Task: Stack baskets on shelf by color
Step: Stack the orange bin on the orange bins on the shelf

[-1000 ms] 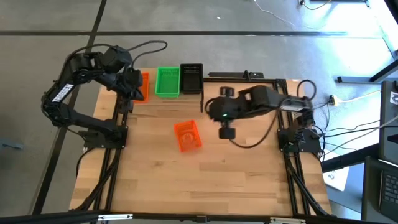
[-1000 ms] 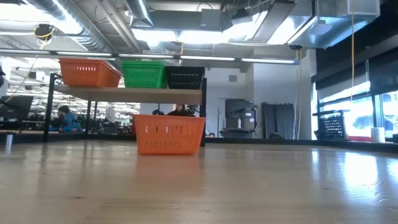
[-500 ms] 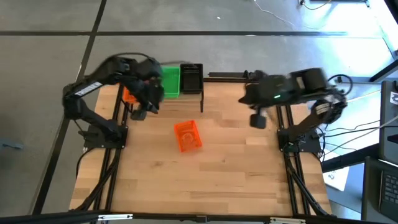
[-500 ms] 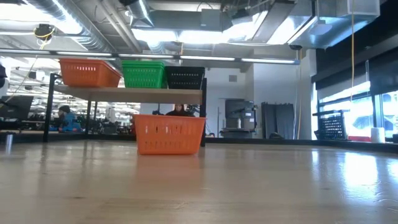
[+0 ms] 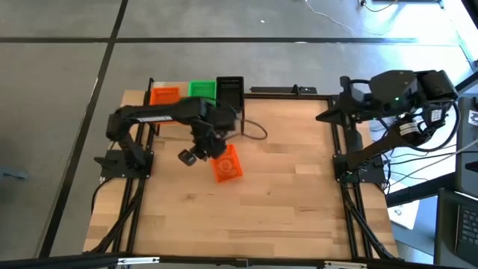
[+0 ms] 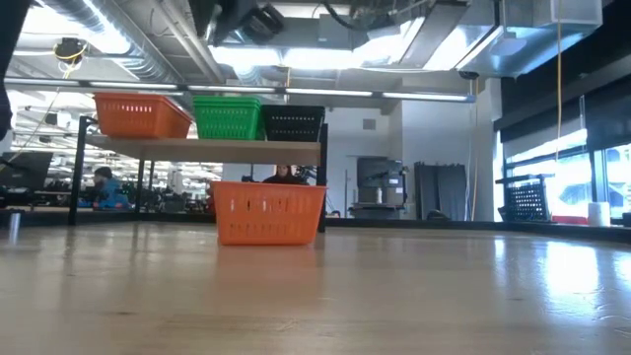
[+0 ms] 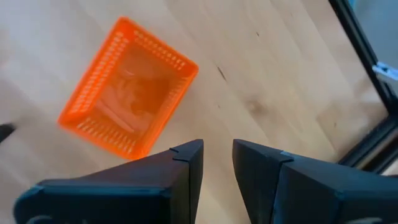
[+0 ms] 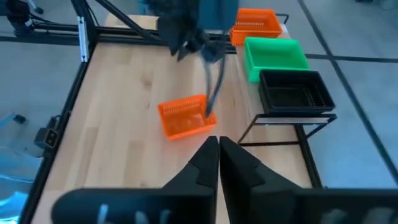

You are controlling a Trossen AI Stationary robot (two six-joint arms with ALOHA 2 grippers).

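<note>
Over the loose orange basket on the tabletop, left gripper hovering, fingers slightly spread, pinching nothing. Up on the shelf at the far edge, side by side: an orange basket, a green basket, a black basket. Off by the right edge, right gripper raised, fingers pressed together, empty.

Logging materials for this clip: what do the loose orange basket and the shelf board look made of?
The orange basket looks like moulded plastic: thin lattice walls, uniform bright colour, slightly translucent floor. The shelf board looks like light unfinished wood, pale like the tabletop, on thin black uprights, probably metal.
</note>
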